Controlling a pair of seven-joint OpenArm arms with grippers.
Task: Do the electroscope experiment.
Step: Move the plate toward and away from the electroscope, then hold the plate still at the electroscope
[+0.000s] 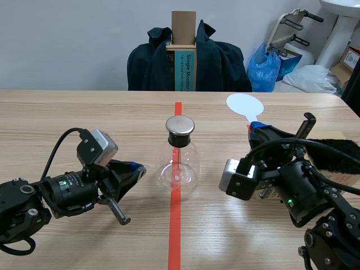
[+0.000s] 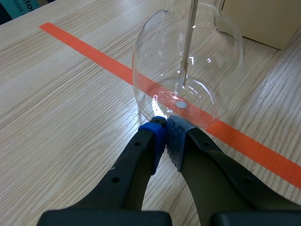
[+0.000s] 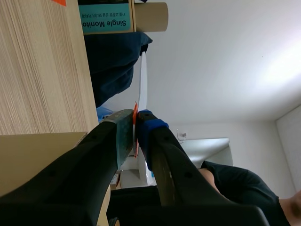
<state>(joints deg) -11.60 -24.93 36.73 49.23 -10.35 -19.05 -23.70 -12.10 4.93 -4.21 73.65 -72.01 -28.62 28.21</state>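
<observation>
Wooden table [image 1: 67, 118] with an orange-red tape line down the middle, and the glass electroscope flask [image 1: 179, 164] sits right on that line, about centre. Black fur pad [image 1: 337, 153] is over by the right arm. Right gripper [image 3: 136, 123] is clamped on the thin stem of a white round paddle [image 1: 244, 104], holding it flat, off to the flask's right. Left gripper [image 2: 165, 128] has its pads pressed together on nothing, tips just at the flask's base. Metal cap [image 1: 180, 125] tops the flask.
</observation>
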